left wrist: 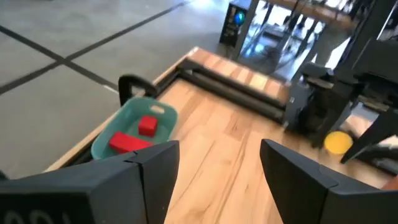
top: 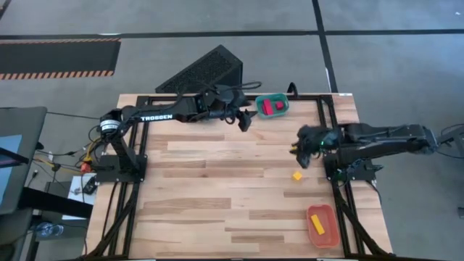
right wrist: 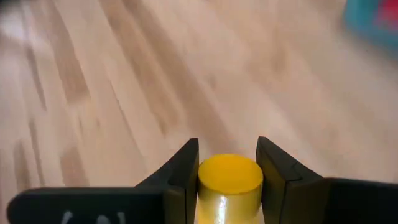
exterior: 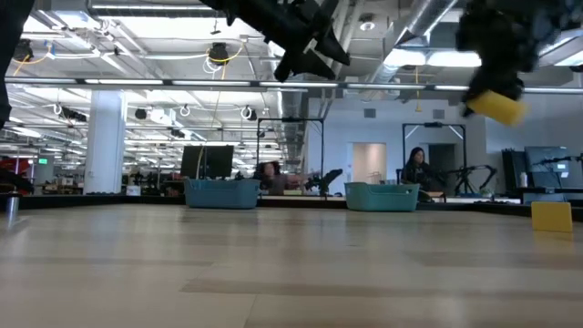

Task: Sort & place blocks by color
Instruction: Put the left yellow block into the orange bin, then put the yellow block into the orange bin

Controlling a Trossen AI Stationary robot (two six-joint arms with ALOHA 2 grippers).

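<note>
My right gripper is shut on a yellow round block and hangs above the table's right half. In the low view the block is well above the wood. A yellow cube rests flat on the table just nearside of that gripper. My left gripper is open and empty, high over the far edge, beside the teal bin. That bin holds two red blocks. An orange bin at the near right holds a yellow bar. My right gripper pinches the yellow round block by its curved sides, one finger on each side and the flat top facing the wrist camera. The fingers come at it from above and point down. The block is lifted clear of the table and sticks out below the fingertips.
The low view shows a blue bin at the far edge beside the teal bin. A black perforated stand lies beyond the far edge. Bare wood stretches across the table's middle and left. People sit in the room behind.
</note>
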